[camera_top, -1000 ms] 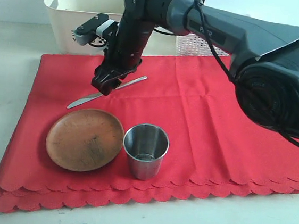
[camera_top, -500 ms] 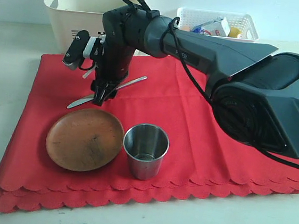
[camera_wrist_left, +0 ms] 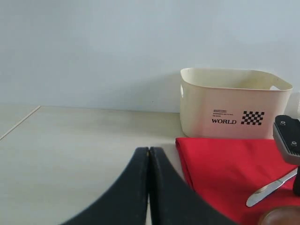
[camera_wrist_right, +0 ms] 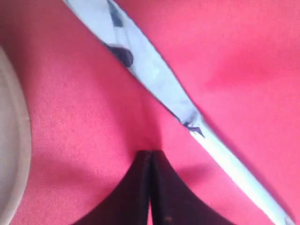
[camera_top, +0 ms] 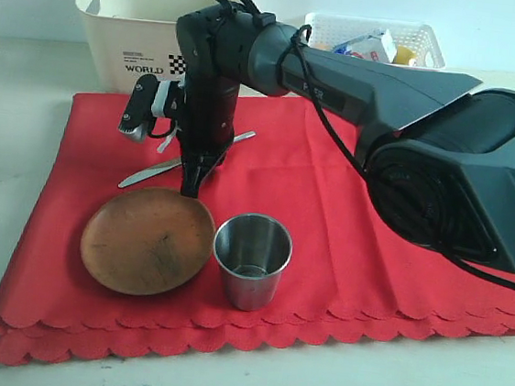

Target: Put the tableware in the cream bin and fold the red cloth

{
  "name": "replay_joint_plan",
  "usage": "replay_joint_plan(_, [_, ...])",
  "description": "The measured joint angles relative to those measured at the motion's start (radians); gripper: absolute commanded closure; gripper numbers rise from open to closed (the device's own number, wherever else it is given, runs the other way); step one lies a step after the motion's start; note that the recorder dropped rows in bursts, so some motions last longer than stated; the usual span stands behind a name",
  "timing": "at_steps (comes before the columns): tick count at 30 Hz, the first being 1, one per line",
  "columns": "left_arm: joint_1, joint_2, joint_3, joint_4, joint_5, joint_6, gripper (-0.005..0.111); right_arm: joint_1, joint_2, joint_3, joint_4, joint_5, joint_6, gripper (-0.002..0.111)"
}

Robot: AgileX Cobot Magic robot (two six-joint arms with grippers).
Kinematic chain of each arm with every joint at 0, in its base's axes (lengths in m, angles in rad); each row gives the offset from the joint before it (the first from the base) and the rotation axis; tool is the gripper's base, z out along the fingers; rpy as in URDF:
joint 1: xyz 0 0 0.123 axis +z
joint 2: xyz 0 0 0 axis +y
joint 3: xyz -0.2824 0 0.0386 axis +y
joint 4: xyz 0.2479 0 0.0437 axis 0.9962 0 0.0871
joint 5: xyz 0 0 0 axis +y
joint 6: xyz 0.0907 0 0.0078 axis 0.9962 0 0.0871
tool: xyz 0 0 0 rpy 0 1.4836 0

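1. Three pieces of tableware are being shown lying on the large bright red fabric cloth with scalloped edges (camera_top: 348,212). They are a round brown wooden plate (camera_top: 147,239), a steel cup (camera_top: 251,259) and a silver metal knife (camera_top: 149,174). The cup is standing upright just beside the plate's rim, and the knife is lying flat behind the plate.
2. The knife's middle is being hidden in the exterior view by the right arm crossing above it.
3. The right gripper (camera_wrist_right: 151,154) is being pointed straight down at the cloth, between the knife and the plate. Its two black fingers are being pressed together. The knife is lying just beyond the tips, not between them. A small pucker of red fabric is showing at the tips, but whether it is being pinched cannot be told.
4. The cloth is being shown spread over the pale table (camera_top: 6,130), with two rows of scallops showing along its near edge.
5. The large cream plastic bin marked "WORLD" (camera_top: 118,31) is standing just behind the cloth's far left corner, and its inside is not being shown.
6. A white lattice-walled basket (camera_top: 422,31) is standing behind the cloth, to the right of the bin, with small packets in it.
7. The left gripper (camera_wrist_left: 149,150) is being held well above bare table near the cloth's corner by the bin. Its fingers are closed together on nothing.
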Motion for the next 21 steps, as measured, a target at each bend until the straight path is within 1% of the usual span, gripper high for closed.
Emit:
replay_joint_plan(4, [0.0, 0.0, 0.0, 0.0, 0.0, 0.0, 0.104, 0.0, -0.031, 0.006, -0.037, -0.063, 0.012, 0.108])
replay_joint_plan(7, [0.0, 0.0, 0.0, 0.0, 0.0, 0.0, 0.104, 0.0, -0.054, 0.006, -0.018, -0.081, 0.043, 0.108])
replay_joint_plan(11, [0.0, 0.0, 0.0, 0.0, 0.0, 0.0, 0.104, 0.0, -0.067, 0.001, 0.0, -0.1, 0.037, 0.108])
replay_joint_plan(17, [0.0, 0.0, 0.0, 0.0, 0.0, 0.0, 0.104, 0.0, -0.044, -0.073, 0.025, -0.01, -0.118, 0.108])
replay_joint_plan(21, [0.0, 0.0, 0.0, 0.0, 0.0, 0.0, 0.104, 0.0, -0.005, -0.1, 0.029, 0.016, -0.175, 0.108])
